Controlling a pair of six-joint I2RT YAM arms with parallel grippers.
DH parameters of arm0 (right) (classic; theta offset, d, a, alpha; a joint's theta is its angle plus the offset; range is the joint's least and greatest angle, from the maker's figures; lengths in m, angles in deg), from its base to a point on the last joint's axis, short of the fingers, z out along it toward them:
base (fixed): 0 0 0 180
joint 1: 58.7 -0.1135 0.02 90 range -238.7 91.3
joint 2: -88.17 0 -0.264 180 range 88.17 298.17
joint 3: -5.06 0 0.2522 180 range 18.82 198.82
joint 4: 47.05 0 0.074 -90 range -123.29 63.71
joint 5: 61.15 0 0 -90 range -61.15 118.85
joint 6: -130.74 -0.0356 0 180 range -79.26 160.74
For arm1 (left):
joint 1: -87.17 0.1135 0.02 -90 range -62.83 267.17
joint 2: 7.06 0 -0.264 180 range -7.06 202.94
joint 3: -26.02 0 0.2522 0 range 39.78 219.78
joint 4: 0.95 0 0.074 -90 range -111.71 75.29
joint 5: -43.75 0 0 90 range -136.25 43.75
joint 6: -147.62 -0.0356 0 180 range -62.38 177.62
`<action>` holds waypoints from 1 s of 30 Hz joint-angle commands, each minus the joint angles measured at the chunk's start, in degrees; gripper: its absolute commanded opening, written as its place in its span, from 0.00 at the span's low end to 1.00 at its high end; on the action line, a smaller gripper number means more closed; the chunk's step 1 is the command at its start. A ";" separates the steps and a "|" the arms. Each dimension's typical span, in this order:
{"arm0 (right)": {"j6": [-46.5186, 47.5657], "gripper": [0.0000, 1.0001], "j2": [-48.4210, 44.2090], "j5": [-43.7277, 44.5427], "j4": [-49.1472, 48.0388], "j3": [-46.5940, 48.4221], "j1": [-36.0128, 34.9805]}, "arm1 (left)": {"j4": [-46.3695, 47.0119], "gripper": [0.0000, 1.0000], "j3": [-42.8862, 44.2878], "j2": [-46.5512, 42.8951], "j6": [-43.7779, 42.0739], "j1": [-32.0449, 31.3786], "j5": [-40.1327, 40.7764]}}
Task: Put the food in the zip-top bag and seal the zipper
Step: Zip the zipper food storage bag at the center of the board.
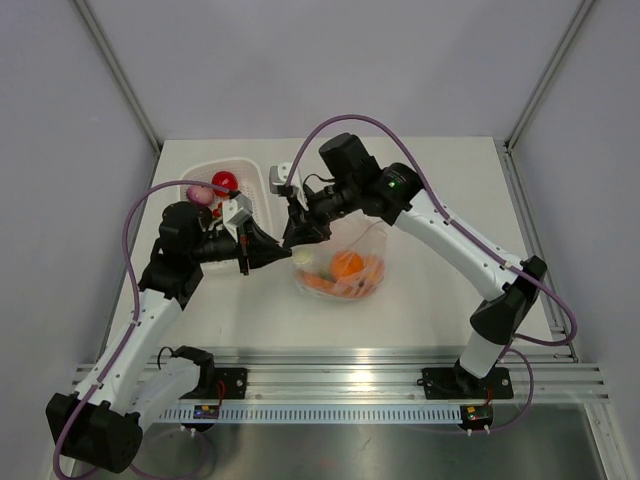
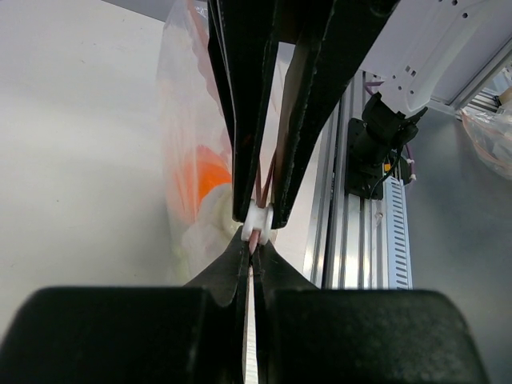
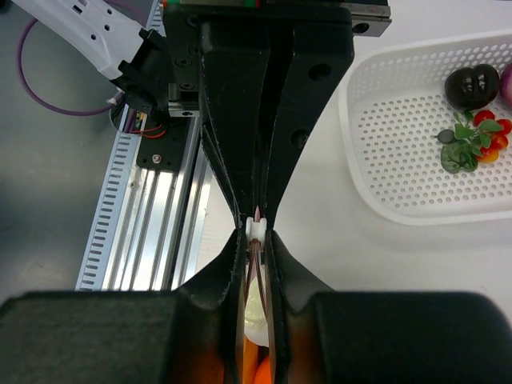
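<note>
The left tool [image 2: 254, 248] is clamped tight on the zipper [image 3: 256, 264], the thin pink strip along the bag's mouth, with no gap between its tips. The right tool [image 3: 256, 240] faces it tip to tip, its jaws drawn narrow about the same strip with a slim slit between them, so I cannot tell whether it is actually pressing the strip. A small white piece [image 3: 256, 227], likely the slider, sits on the strip exactly where the two tools meet. From there the zip-top bag [image 1: 367, 243] hangs down and to the right, its belly resting on the tabletop [image 1: 440, 180] near the middle. An orange [image 1: 347, 264], a carrot [image 1: 322, 283] and a pale piece [image 1: 303, 258] show through the plastic. Beyond the left arm, the white basket [image 1: 195, 172] holds a red tomato [image 1: 224, 182], a purple onion [image 1: 199, 194] and, in the right wrist view, a dark eggplant [image 3: 472, 84]. By my reading some of the food is bagged and sealing seems to be starting at one end of the mouth. Most of the strip's run is not visible, so how much is pressed shut cannot be told. If the basket pieces count, the filling is only partly done.
</note>
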 commanded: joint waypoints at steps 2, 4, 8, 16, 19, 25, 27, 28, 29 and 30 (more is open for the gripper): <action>-2.84 0.04 0.45 -3.70 -0.55 2.70 -0.99 | 4.10 0.00 2.27 -0.57 0.60 0.15 0.02; -3.54 0.00 -0.95 -2.04 -0.63 2.00 -0.99 | 3.22 0.00 2.27 -0.58 0.17 0.15 1.60; -3.28 0.00 -5.96 1.39 -3.08 -3.79 -0.82 | 0.93 0.00 2.71 -1.01 -1.24 0.59 2.49; -6.80 0.00 -16.76 0.86 -8.62 -12.40 -0.90 | 1.81 0.00 2.53 -1.72 -0.81 2.43 3.98; -6.71 0.00 -19.32 4.54 -9.16 -15.31 -0.90 | 2.16 0.00 2.45 -2.16 -0.45 2.78 4.42; -7.23 0.00 -21.70 9.21 -8.28 -19.61 -0.82 | 3.74 0.00 1.49 -3.56 1.39 4.01 8.80; -8.63 0.00 -22.75 9.31 -8.98 -21.02 -0.82 | 5.49 0.00 1.13 -3.65 3.40 4.98 12.59; -9.16 0.00 -23.10 9.74 -9.24 -22.08 -0.82 | 5.85 0.00 1.13 -3.30 4.02 5.33 13.47; -9.60 0.00 -23.72 10.27 -9.42 -22.87 -0.82 | 6.38 0.00 1.13 -3.13 4.64 6.03 14.78; -10.48 0.00 -24.85 11.49 -9.68 -23.66 -0.82 | 6.56 0.00 1.30 -2.86 5.69 6.30 15.31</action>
